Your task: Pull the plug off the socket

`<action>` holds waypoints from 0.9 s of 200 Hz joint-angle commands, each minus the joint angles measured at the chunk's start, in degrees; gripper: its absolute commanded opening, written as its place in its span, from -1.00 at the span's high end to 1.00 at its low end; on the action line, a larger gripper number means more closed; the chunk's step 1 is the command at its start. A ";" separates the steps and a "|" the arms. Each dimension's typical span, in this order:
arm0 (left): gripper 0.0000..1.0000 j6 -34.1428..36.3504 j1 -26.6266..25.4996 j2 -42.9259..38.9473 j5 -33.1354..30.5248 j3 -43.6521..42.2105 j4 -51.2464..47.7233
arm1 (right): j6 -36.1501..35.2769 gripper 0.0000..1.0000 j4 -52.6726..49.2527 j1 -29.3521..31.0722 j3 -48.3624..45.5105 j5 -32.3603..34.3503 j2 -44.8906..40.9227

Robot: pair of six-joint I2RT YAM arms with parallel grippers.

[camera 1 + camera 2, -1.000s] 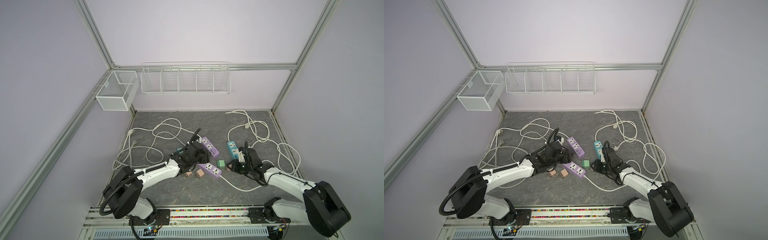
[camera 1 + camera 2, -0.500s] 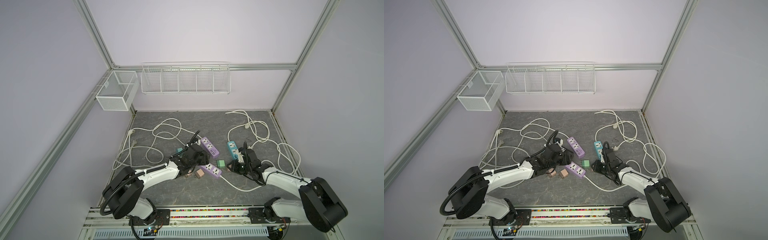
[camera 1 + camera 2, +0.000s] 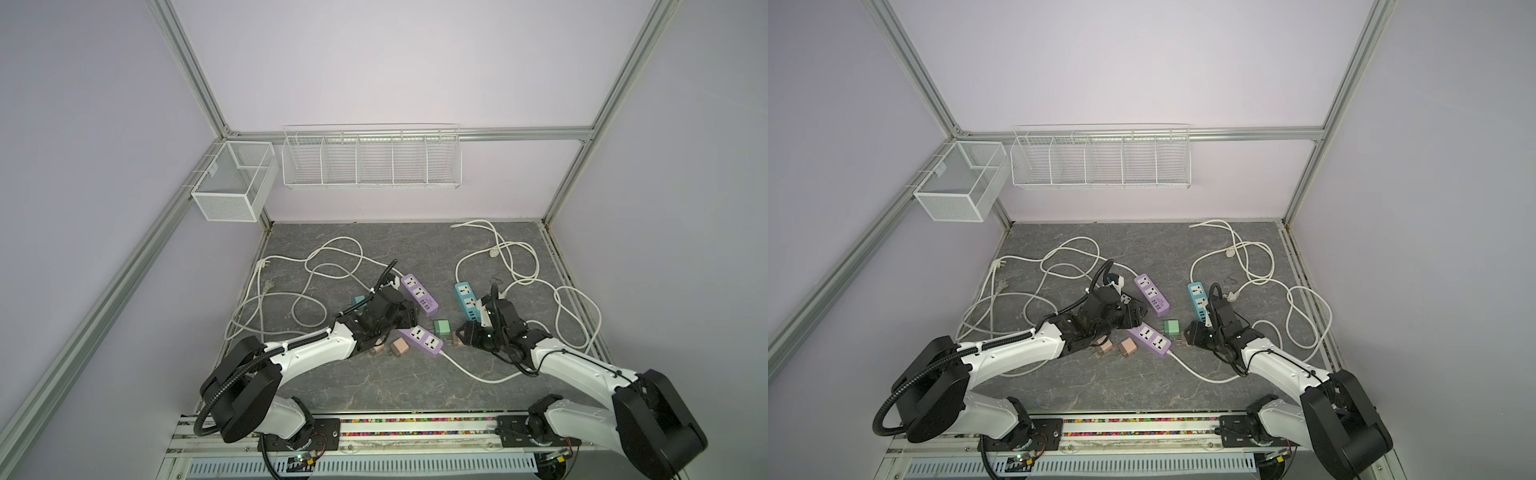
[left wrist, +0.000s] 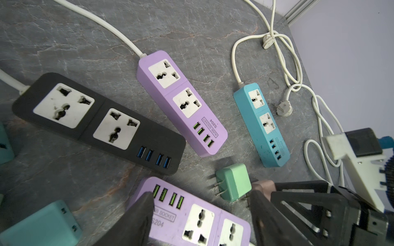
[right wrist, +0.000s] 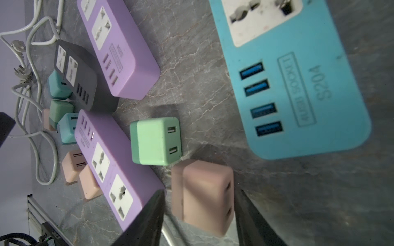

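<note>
Because the pink plug (image 5: 202, 202) lies free on the table (image 5: 202, 64) between the fingers of the right gripper (image 5: 200, 192), these stand apart, released, while the left gripper (image 4: 201, 194), also spread, straddles the purple power strip (image 4: 204, 221), seemingly to steady it.

This is a robot lab: plain purple walls (image 3: 395, 62), a metal frame (image 3: 200, 83), wire baskets (image 3: 372, 166), and two white robot arms (image 3: 307, 353) at a grey tabletop (image 3: 374, 386).

two loose plugs lie between the nearest strip (image 3: 424, 340) and the rightmost strip (image 3: 467, 300).
</note>
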 commanded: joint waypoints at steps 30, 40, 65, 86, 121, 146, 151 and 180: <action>-0.50 0.57 0.77 -4.82 -4.76 0.93 -3.53 | -6.34 -0.51 -11.17 -0.57 5.75 3.92 -4.20; -0.53 1.85 1.00 -6.74 -6.38 0.58 -3.96 | -8.39 -0.61 -12.67 -0.87 7.93 4.54 -5.18; -0.66 6.32 3.45 -12.32 -11.51 0.70 -6.97 | -15.25 -0.88 -16.46 -1.55 15.08 12.65 -5.77; -0.84 8.75 8.53 -17.26 -19.45 1.40 -11.09 | -18.15 -0.79 -16.13 -3.78 18.44 24.42 -5.65; -0.99 15.14 25.33 -21.27 -27.70 3.28 -17.14 | -19.00 -0.78 -1.97 -13.22 14.94 33.92 -6.36; -0.99 19.33 38.45 -19.33 -28.71 -1.73 -10.49 | -22.70 -0.78 3.39 -18.55 14.95 37.25 -0.62; -0.99 20.57 40.40 -18.58 -29.19 -3.58 -8.02 | -24.04 -0.78 5.36 -18.88 14.38 39.01 0.60; -0.99 26.22 46.60 -13.45 -31.42 -14.18 10.40 | -28.10 -0.78 25.29 -21.13 5.01 43.55 6.38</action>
